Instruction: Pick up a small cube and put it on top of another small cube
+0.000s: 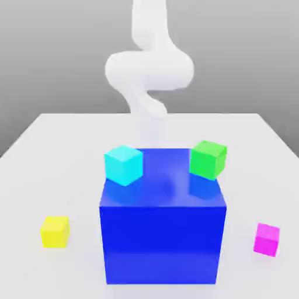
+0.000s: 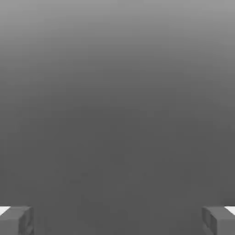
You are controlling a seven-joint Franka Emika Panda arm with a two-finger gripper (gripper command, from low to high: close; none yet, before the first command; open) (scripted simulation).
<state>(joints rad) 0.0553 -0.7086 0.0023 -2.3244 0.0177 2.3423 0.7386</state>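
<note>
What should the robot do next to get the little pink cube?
Probably move the open tool toward the pink cube. The cube sits alone on the table, at the exterior view's right of the big blue block, and the tool holds nothing.

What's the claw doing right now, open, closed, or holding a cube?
Claw: open, fingertips wide apart, nothing between them.

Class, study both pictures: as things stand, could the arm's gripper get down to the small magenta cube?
Probably yes. The magenta cube sits alone on the table, apart from the large blue block, nothing above it. The gripper is open and holds nothing, though the arm stands behind the block.
</note>
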